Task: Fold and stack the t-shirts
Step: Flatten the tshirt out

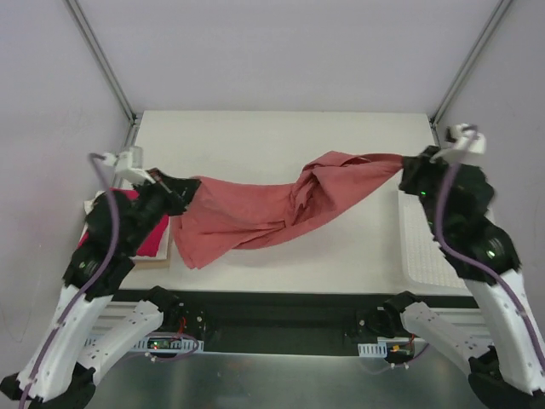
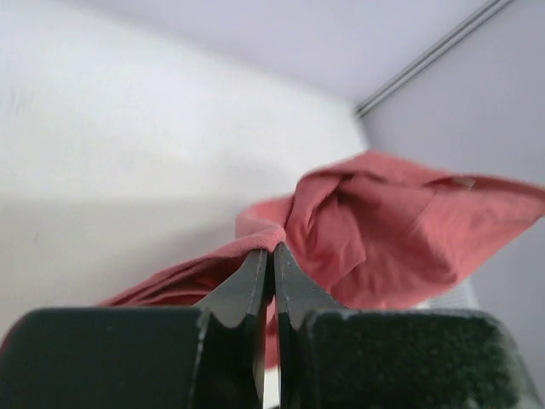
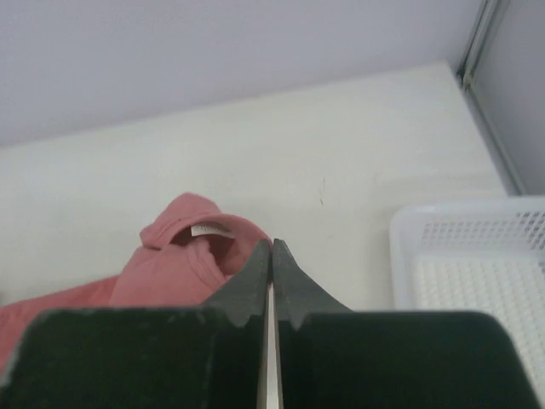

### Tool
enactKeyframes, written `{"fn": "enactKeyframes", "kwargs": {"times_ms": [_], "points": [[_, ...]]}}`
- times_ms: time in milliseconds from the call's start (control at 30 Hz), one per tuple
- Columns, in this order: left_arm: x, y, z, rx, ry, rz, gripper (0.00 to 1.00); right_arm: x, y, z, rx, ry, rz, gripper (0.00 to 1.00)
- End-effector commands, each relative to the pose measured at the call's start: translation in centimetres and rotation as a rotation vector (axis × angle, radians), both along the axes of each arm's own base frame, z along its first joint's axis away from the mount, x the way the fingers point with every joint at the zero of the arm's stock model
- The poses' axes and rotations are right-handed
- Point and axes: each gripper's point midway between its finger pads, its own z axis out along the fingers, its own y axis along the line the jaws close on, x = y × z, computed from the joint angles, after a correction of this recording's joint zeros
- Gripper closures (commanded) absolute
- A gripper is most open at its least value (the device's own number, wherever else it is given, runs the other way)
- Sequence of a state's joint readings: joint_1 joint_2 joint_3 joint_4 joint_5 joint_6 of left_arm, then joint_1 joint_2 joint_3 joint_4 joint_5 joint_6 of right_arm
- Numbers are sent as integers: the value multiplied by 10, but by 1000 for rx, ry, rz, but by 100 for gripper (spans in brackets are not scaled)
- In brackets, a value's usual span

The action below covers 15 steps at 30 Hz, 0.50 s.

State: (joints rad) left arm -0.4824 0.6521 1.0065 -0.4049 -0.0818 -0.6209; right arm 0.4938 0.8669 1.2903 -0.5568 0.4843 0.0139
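The salmon t-shirt (image 1: pixel 255 213) hangs stretched and twisted between my two grippers above the cream table (image 1: pixel 281 136). My left gripper (image 1: pixel 181 194) is shut on its left edge; in the left wrist view the jaws (image 2: pixel 273 249) pinch a fold of the shirt (image 2: pixel 383 230). My right gripper (image 1: pixel 407 166) is shut on the shirt's right end. In the right wrist view the jaws (image 3: pixel 272 244) are closed, with the shirt's collar and label (image 3: pixel 183 256) just to their left. A folded magenta-red t-shirt (image 1: pixel 152 239) lies under my left arm on a cream folded one (image 1: pixel 160 260).
A white plastic mesh basket (image 1: pixel 421 247) sits at the table's right edge beneath my right arm, and it also shows in the right wrist view (image 3: pixel 477 256). Grey walls with metal posts (image 1: pixel 102 60) enclose the back and sides.
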Motion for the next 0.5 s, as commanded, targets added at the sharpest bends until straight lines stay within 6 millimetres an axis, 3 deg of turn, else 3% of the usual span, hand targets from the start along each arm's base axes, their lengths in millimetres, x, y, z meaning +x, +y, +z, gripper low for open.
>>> {"fn": "enactKeyframes", "kwargs": {"times_ms": [0,33,133,267,467], "points": [[-62,37,104,-120,-299,16,100,-69,-42,91,10,-264,16,99],[-85,51,129,-164,-376,29,100,-81,-51,99,3,-292,6,99],[-120,84,155,-218,-472,108,100,-119,-84,124,24,-404,-68,99],[-144,119,154,-246,-492,225,100,-151,-119,126,43,-450,-177,99],[-166,157,148,-293,-516,362,100,-169,-141,122,68,-476,-257,99]]}}
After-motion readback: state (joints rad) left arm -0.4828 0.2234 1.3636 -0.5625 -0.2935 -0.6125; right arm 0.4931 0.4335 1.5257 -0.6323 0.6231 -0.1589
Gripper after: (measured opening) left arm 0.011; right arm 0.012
